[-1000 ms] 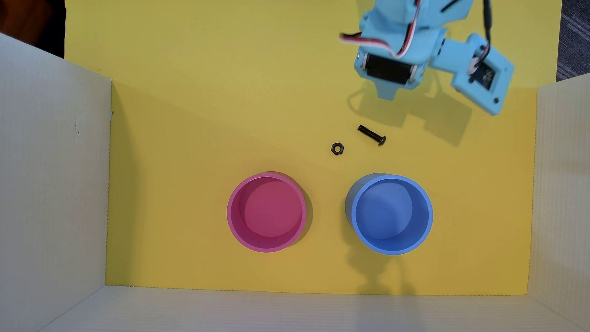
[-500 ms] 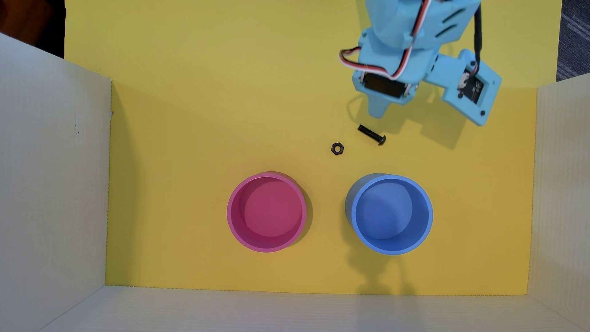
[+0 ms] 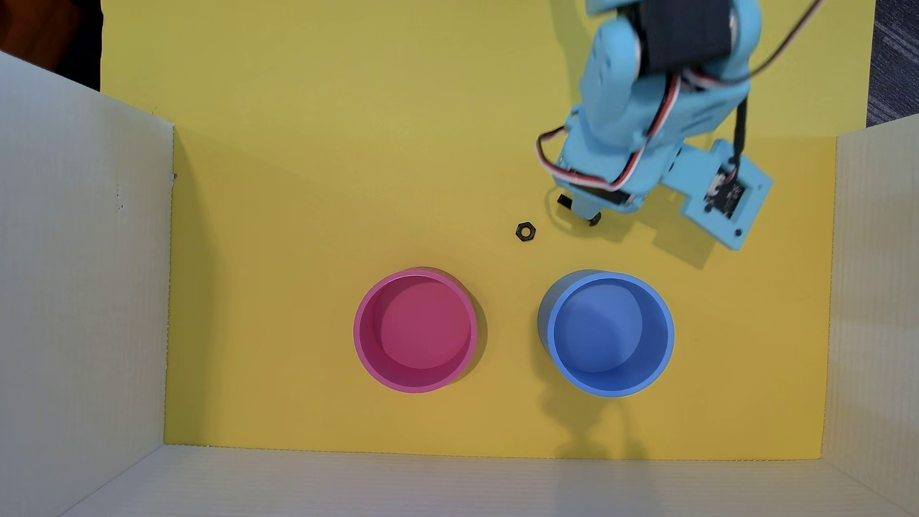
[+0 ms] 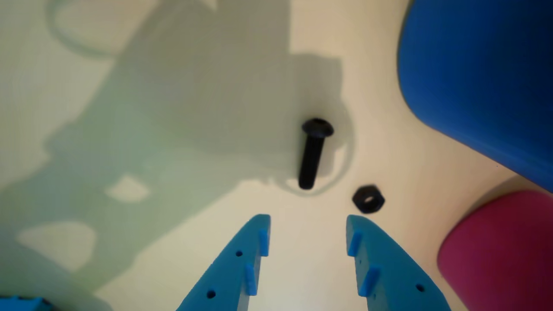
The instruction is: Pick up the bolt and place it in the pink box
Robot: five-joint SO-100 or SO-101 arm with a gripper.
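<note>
Fingers (image 4: 307, 224) apart above bolt (image 4: 312, 155)

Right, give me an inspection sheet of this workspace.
Surface: yellow sheet, flat.
Job's things: bolt lying on the sheet, ungrasped; pink box upright, empty.
Clutter: hex nut beside the bolt; blue container, empty.
Grippers: gripper open, low over the bolt, touching nothing.
Cables: servo wires looped along the arm.
Surroundings: white corrugated walls on three sides.
</note>
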